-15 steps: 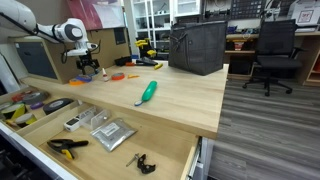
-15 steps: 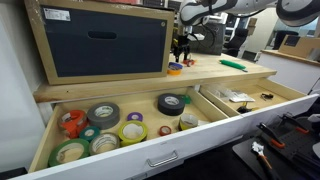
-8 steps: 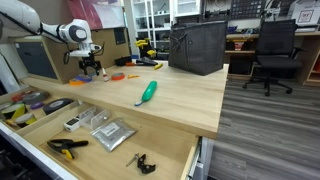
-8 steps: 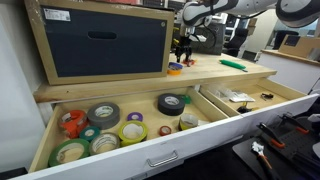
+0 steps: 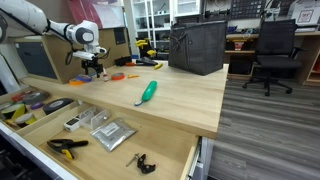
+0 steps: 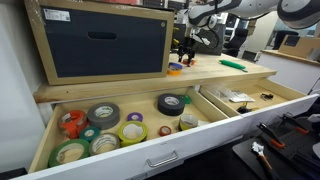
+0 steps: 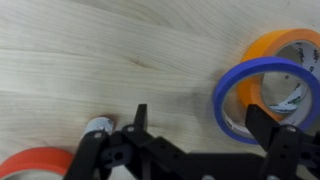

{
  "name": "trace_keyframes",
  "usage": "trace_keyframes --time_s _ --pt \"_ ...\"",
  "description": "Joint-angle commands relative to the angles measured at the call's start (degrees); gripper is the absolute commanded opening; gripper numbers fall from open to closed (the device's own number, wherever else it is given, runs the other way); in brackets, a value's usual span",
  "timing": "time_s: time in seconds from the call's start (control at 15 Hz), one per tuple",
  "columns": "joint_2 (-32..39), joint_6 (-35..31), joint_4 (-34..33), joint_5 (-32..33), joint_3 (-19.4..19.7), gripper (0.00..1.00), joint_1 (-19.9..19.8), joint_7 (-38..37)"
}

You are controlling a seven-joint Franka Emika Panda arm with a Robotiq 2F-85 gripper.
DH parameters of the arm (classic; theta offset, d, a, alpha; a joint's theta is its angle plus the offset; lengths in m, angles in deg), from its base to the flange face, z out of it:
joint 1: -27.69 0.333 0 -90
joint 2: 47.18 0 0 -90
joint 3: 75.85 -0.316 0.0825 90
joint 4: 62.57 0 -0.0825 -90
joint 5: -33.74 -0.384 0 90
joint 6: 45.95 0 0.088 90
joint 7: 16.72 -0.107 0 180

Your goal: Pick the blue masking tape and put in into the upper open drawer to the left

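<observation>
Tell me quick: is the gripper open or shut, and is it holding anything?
Gripper: jaws open, holding nothing; the blue masking tape is close by one jaw, not yet gripped.

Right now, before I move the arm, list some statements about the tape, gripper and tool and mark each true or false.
The blue tape lies on the tabletop. True.
The gripper is shut on the blue tape. False: in the wrist view its jaws stand open and the tape lies on the wood.
An orange roll lies right next to the blue tape. True.
The green tool stands upright. False: it lies flat on the tabletop.
</observation>
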Motion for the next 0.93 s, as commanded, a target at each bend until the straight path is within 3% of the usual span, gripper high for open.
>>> trace_keyframes --time_s 0.0,0.53,0.6,0.67,0.87 --pt "-0.26 1.35 0.28 -4.15 -0.95 1.00 0.08 0.21" --pt "-0.55 1.17 3.42 -5.47 0.00 1.00 -0.26 -0.52" --pt "-0.52 1.03 3.88 -5.64 0.01 0.95 -0.35 -0.65" --pt "-0.52 0.61 4.40 -5.77 0.02 0.74 -0.33 -0.58" --pt "-0.61 0.63 4.99 -6.10 0.05 0.62 -0.40 -0.71"
